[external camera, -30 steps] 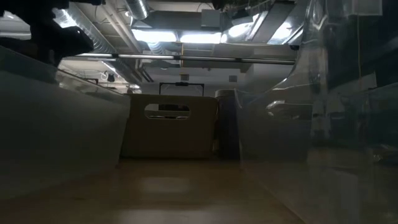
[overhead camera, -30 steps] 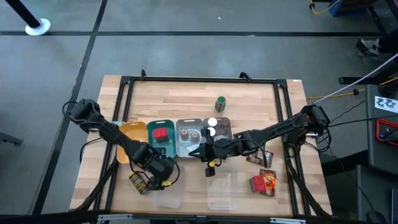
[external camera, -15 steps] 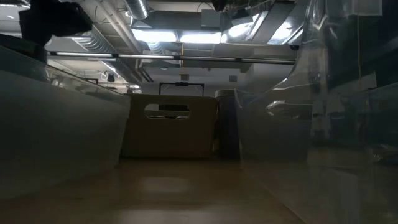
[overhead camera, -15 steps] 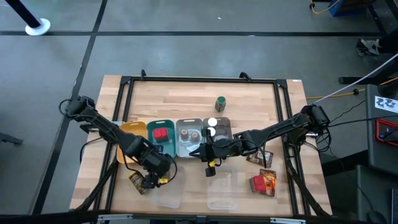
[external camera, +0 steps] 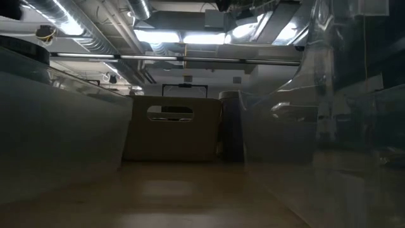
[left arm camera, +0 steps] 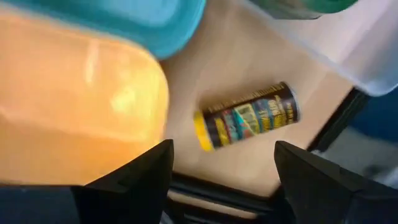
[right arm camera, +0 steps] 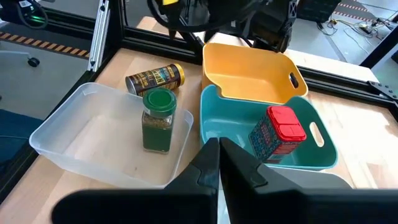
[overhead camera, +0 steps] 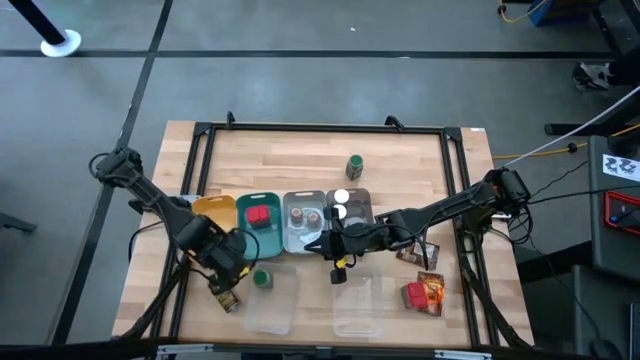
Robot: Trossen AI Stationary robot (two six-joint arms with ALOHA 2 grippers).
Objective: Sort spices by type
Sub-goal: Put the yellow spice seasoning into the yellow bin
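My left gripper (overhead camera: 232, 268) (left arm camera: 224, 149) hangs open over the table's near-left part, above a yellow-labelled jar (left arm camera: 245, 118) (overhead camera: 225, 298) that lies on its side on the wood. A green-capped jar (overhead camera: 262, 279) (right arm camera: 157, 121) stands upright on the floor of a clear plastic container (right arm camera: 106, 137) just to the right of it. My right gripper (overhead camera: 325, 245) (right arm camera: 217, 158) is shut and empty, near the grey trays' near edge. A red box (overhead camera: 258, 217) (right arm camera: 278, 130) lies in the teal tray (right arm camera: 217, 134).
The yellow tray (overhead camera: 213, 212) (left arm camera: 74, 106) lies left of the teal one. Grey trays (overhead camera: 322, 232) hold brown-capped and white-capped jars. Another green-capped jar (overhead camera: 354, 165) stands farther back. Pouches (overhead camera: 425, 293) lie near right. A second clear container (overhead camera: 355, 310) sits at the near edge.
My left gripper has drawn back from the clear container toward the table's left, and its arm has swung left with it. The green-capped jar, hidden under the gripper before, now stands alone in the clear container. My right arm has kept still.
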